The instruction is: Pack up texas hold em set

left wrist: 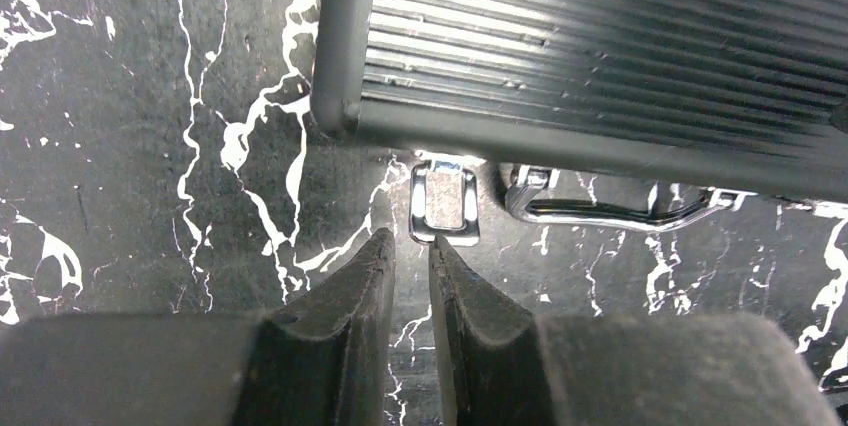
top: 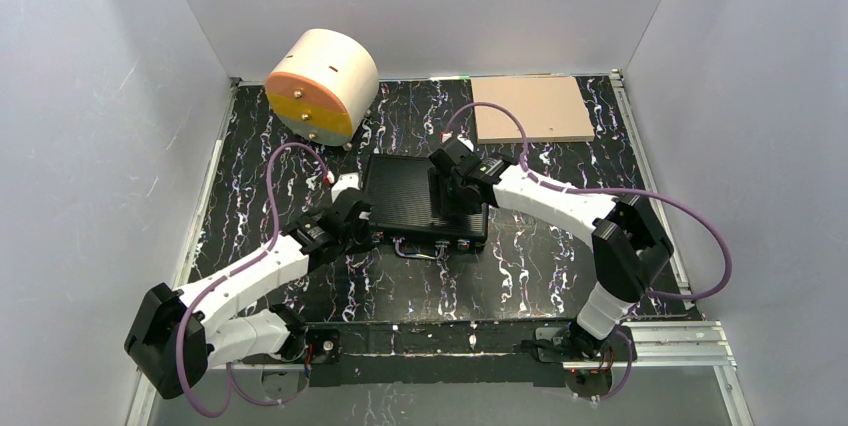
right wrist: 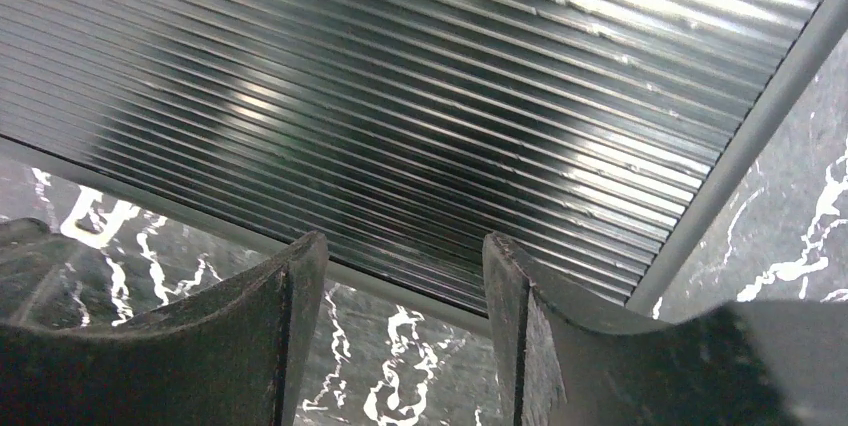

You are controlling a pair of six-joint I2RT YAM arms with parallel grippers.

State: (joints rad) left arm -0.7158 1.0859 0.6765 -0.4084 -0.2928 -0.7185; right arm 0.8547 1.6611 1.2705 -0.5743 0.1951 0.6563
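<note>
With its lid down, the black ribbed briefcase (top: 420,196) lies flat at the middle of the counter (top: 560,266).
I read the left fingers (left wrist: 383,251) as drawn almost together with only a thin gap, gripping nothing. Their tips sit low over the counter, just in front of a silver latch (left wrist: 444,201) at the case's near left corner. The chrome handle (left wrist: 610,208) lies just right of that latch. The right fingers (right wrist: 305,266) stand well apart over the ribbed lid near its right edge; I cannot tell whether they touch it. A cream cylinder (top: 322,84) and a tan board (top: 530,108) sit at the far edge, apart from the case.
</note>
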